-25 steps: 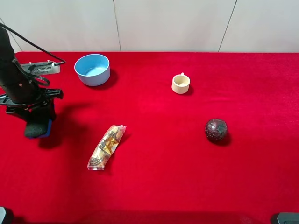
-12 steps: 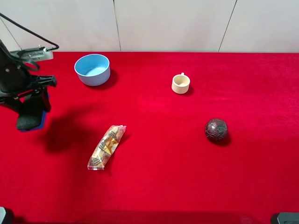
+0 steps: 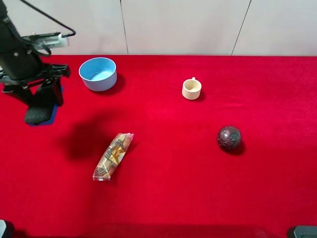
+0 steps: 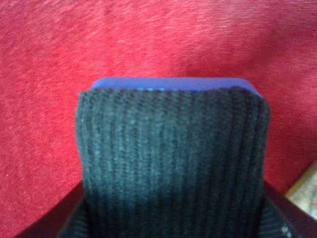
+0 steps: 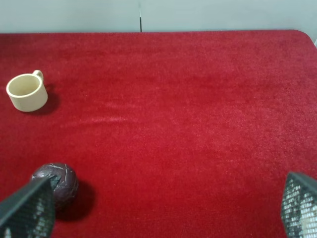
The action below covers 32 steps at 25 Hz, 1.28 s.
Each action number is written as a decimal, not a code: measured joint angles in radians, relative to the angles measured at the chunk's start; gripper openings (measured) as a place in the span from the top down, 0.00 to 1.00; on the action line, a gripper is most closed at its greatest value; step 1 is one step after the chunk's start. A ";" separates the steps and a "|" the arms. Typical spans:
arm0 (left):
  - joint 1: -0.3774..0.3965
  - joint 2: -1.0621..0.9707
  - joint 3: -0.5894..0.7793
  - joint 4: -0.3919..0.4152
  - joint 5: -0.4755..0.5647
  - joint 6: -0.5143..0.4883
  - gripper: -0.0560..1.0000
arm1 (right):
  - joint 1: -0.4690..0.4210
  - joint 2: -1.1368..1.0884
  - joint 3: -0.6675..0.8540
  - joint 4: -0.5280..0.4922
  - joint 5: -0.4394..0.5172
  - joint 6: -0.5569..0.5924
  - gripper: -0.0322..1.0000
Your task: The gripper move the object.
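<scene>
Table (image 3: 198, 198), red-covered, fills the view, with pale wall panels (image 3: 183, 25) behind. At far left the left gripper (image 3: 43, 101), jaws clamped on the sponge (image 3: 35, 116), holds it above the table; the right gripper (image 5: 158, 213) has its jaws spread apart.

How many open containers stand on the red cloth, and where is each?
2. The blue bowl stands at the back left, right of the left gripper gripping the sponge. The cream cup stands further right, near the middle. None seems hidden.
</scene>
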State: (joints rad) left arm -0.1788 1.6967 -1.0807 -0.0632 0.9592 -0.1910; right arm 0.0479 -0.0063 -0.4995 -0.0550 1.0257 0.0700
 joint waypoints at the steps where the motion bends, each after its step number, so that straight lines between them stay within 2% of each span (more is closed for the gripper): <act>1: -0.015 0.000 -0.010 0.000 0.005 -0.006 0.42 | 0.000 0.000 0.000 0.000 0.000 0.000 0.30; 3: -0.027 0.000 -0.025 0.000 0.011 -0.013 0.42 | 0.000 0.000 0.000 0.000 0.000 0.000 0.30; 11: -0.165 0.000 -0.124 0.003 0.049 -0.056 0.42 | 0.000 0.000 0.000 0.000 0.000 0.000 0.30; 20: -0.300 0.000 -0.154 0.026 0.055 -0.119 0.42 | 0.000 0.000 0.000 0.000 0.000 0.000 0.30; 32: -0.446 0.001 -0.155 0.027 -0.006 -0.175 0.42 | 0.000 0.000 0.000 0.000 0.000 0.000 0.30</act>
State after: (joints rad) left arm -0.6250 1.6976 -1.2360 -0.0358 0.9536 -0.3661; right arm 0.0479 -0.0063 -0.4995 -0.0550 1.0257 0.0700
